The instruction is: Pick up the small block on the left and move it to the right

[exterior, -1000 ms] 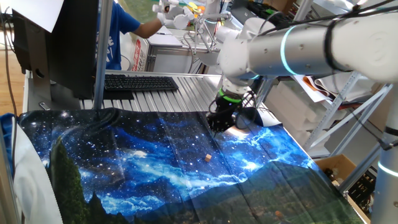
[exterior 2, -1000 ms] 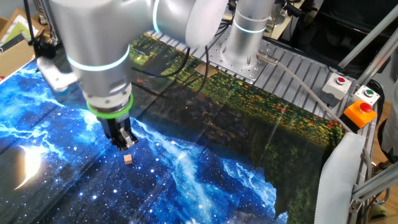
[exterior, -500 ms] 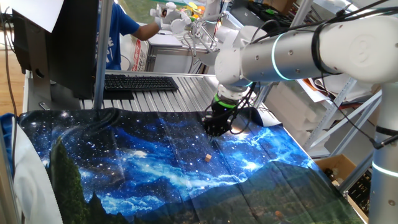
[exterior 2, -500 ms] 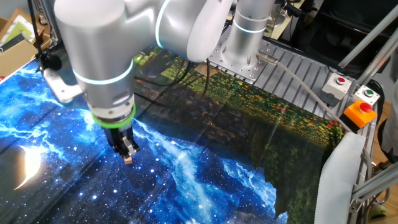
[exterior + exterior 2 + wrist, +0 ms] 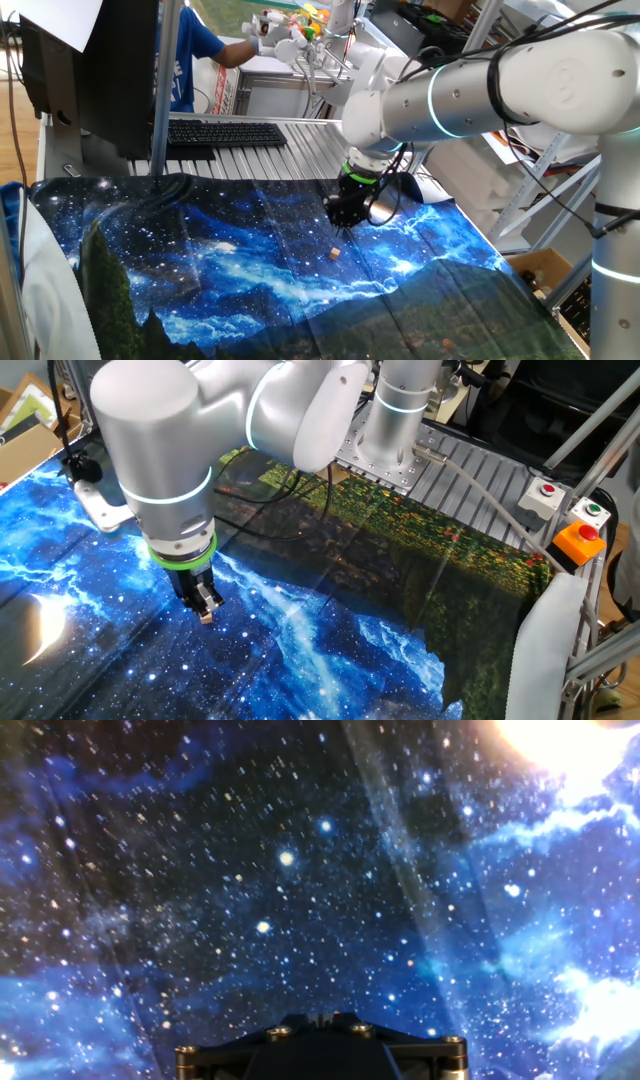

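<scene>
The small block (image 5: 333,254) is a tiny tan cube lying on the starry blue cloth (image 5: 230,270). In the one fixed view my gripper (image 5: 340,222) hangs just above and behind it, fingers pointing down. In the other fixed view the gripper (image 5: 204,608) is right over the block (image 5: 207,618), which peeks out at the fingertips. The two fingers stand a little apart and hold nothing. The hand view shows only cloth (image 5: 300,870) and the gripper's dark base; the block is out of that view.
A keyboard (image 5: 225,132) lies on the slatted metal table behind the cloth. A person in blue (image 5: 195,50) stands at the back. Red, green and orange buttons (image 5: 578,540) sit at the table's edge. The arm's base (image 5: 385,445) is mounted beside the cloth.
My gripper has moved lower and closer to the block, to just above it. The block has not moved.
</scene>
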You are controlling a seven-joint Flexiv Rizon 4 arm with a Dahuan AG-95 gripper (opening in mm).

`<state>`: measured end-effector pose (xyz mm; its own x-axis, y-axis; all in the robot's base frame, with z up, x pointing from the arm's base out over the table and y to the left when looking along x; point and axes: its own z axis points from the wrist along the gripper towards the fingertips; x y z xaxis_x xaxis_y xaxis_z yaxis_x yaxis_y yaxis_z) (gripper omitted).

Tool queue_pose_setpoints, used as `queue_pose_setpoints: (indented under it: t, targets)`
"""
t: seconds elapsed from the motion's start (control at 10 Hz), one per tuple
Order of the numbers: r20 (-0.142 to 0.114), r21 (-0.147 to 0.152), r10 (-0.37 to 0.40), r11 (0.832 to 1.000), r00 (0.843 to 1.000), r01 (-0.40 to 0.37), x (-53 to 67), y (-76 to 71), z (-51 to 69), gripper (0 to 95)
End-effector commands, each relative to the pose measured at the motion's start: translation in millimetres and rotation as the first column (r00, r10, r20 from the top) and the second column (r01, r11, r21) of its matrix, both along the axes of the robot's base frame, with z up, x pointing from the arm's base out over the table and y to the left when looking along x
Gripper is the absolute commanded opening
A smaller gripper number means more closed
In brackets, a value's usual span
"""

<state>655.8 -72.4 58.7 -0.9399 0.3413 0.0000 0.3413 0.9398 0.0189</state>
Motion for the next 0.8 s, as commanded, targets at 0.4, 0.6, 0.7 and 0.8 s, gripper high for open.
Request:
queue_pose_setpoints:
  t: [0.4, 0.6, 0.7, 0.8]
  targets:
    - [-0.013, -0.004, -0.056, 0.998, 0.998, 0.056, 1.3, -4.0, -11.7, 0.0]
    - [-0.014, -0.009, -0.090, 0.996, 0.996, 0.090, 1.1, -4.1, -12.6, 0.0]
    - [-0.014, -0.019, -0.124, 0.992, 0.992, 0.124, 0.8, -4.2, -13.8, 0.0]
    - [-0.012, -0.028, -0.147, 0.989, 0.989, 0.147, 0.6, -4.1, -15.3, 0.0]
